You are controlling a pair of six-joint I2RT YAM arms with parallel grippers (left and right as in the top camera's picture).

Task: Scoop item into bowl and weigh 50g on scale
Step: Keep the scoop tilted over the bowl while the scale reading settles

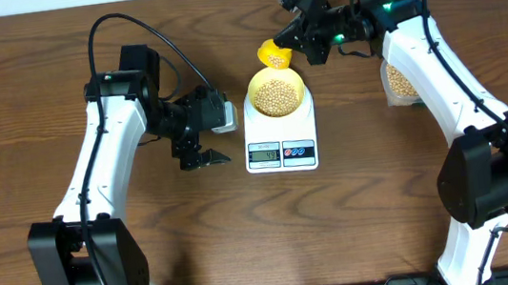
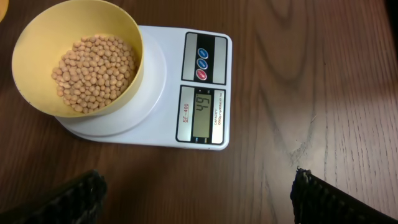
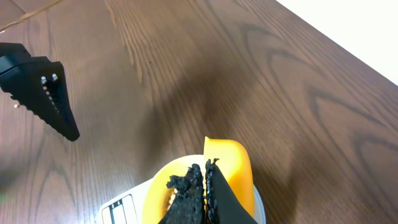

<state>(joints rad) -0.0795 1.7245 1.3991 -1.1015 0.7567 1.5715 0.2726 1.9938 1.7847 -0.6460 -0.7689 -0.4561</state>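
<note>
**Reading 49, a bean or two short**

My right gripper [image 3: 203, 177] has its fingers pressed nearly together on the yellow scoop [image 3: 231, 163]. The grip sits back on the handle, with the scoop's mouth held out over the far rim of the bowl [image 2: 37, 37]. A few beans are left in the scoop. My left gripper [image 1: 202, 159] hangs wide open and empty, just beside the scale [image 2: 158, 74] on its left.

The soybeans [image 2: 94, 73] lie in a loose heap in the bowl, which sits on the scale's platform. The display [image 2: 203, 115] shows 49.

I judge these beans hard, dry, light and quick to roll, so a full tip would overshoot. Fingers would do poorly picking them, so the scoop is the hold to use, tilted gently. The bowl looks light and should not be nudged. More beans wait in the clear container [image 1: 401, 83] behind my right arm.
</note>
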